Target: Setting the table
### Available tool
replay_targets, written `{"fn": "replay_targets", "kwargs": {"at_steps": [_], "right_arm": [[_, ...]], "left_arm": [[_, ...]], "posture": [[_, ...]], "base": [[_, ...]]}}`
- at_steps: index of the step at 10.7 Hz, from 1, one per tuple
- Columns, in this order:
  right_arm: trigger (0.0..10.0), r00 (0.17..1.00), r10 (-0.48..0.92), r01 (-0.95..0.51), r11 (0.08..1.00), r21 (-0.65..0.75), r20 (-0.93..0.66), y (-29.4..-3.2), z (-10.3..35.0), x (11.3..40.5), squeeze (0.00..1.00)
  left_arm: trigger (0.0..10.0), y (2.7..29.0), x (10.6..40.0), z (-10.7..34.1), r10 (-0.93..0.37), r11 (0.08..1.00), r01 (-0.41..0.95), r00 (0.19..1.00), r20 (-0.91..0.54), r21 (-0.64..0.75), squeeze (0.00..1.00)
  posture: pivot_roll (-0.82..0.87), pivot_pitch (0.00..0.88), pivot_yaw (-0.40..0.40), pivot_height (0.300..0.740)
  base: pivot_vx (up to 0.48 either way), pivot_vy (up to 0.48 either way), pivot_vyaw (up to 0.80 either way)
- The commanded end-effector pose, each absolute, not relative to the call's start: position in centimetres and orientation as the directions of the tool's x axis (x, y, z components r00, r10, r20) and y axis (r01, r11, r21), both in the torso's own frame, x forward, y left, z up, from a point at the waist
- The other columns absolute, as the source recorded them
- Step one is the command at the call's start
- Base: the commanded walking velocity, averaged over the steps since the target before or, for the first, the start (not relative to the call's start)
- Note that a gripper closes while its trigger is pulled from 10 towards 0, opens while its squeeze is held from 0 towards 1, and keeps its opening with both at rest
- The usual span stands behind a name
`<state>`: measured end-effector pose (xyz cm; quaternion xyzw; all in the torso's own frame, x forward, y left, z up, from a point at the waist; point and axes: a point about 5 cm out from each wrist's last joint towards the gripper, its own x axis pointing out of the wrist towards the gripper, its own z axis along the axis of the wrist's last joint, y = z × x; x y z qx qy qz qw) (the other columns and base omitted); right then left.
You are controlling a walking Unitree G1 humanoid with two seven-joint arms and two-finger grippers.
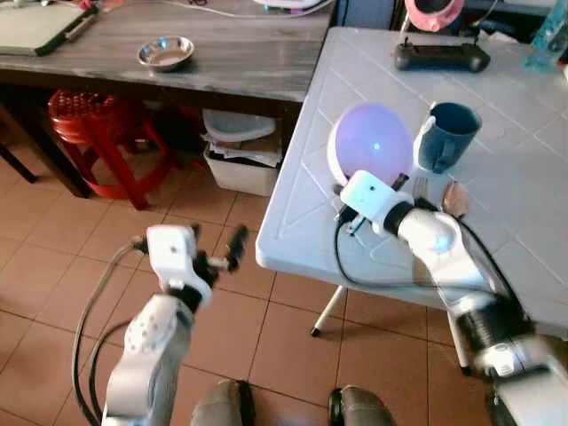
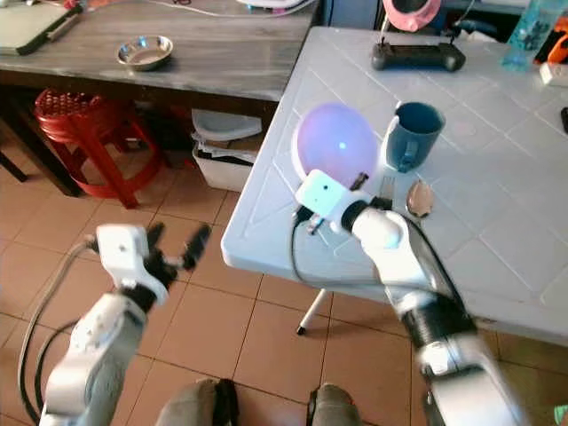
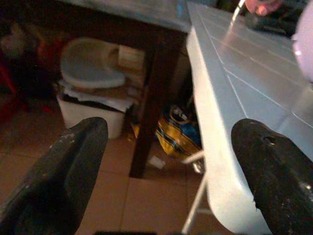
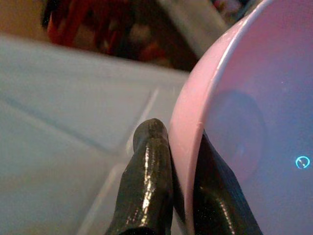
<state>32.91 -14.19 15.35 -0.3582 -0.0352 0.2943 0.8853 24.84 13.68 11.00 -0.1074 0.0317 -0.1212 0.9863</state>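
Observation:
My right gripper is shut on the rim of a pale lilac bowl, one finger on each face. It holds the bowl tilted up on edge above the white table, near its front left corner. A blue mug stands upright just right of the bowl. A fork and a spoon lie on the table in front of the mug. My left gripper is open and empty, out over the tiled floor left of the table edge.
A grey wooden table at the back left carries a steel bowl. Under it are a red stool and a white bin. A black game controller and a blue bottle sit at the white table's far side.

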Motion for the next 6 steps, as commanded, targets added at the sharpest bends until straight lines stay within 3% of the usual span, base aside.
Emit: {"fn": "replay_targets", "kwargs": {"at_steps": [1,4,6], "right_arm": [[0.0,0.808,0.587,-0.475,0.612,-0.633,-0.039,-13.2,16.6,31.9,0.00],[0.0,0.828,0.553,-0.432,0.735,-0.522,0.093,-12.5,16.3,28.9,0.00],[0.7,0.872,0.470,-0.378,0.824,-0.422,0.137,-12.7,16.1,27.8,0.00]], "left_arm": [[10.0,14.6,25.0,10.8,-0.201,0.963,0.189,0.979,-0.045,-0.192,0.00],[10.0,14.5,25.5,11.1,-0.199,0.964,0.193,0.980,-0.014,-0.182,0.00],[10.0,14.7,25.7,11.0,-0.173,0.975,0.171,0.985,-0.007,-0.139,0.00]], "posture": [[-0.05,0.062,0.040,0.740],[-0.06,0.031,0.049,0.740],[-0.07,0.010,0.056,0.740]], "base": [[0.000,0.480,0.00],[0.000,0.479,0.00],[0.000,0.444,0.00]]}}
